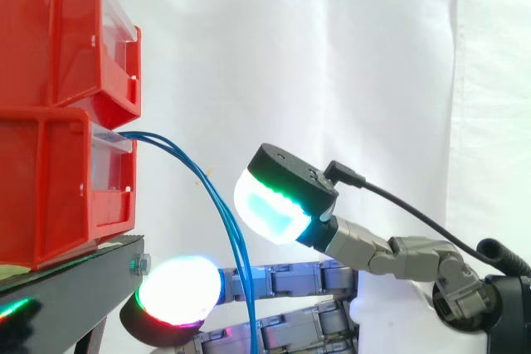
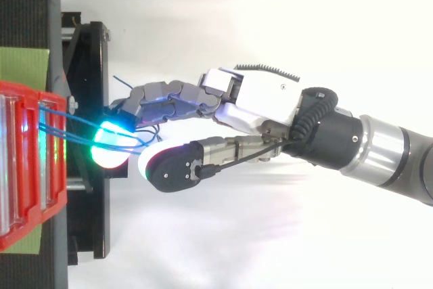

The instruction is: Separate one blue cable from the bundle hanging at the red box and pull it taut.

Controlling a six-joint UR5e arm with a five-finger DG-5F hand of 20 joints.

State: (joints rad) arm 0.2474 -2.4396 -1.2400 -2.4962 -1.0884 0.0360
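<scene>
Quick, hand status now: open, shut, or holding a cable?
Hand: open; fingers curled beside the blue cables, thumb apart, no cable pinched.

Black stand: top surface level, one bolt on its front edge. A green sheet lies flat on the top. The lower red bin sits on this sheet, close to the stand's front edge. The upper red bin is stacked directly on the lower.

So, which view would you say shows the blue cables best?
Side view: the blue cables arc from the lower red box and hang down. The top view shows short stretches between box and hand.
</scene>
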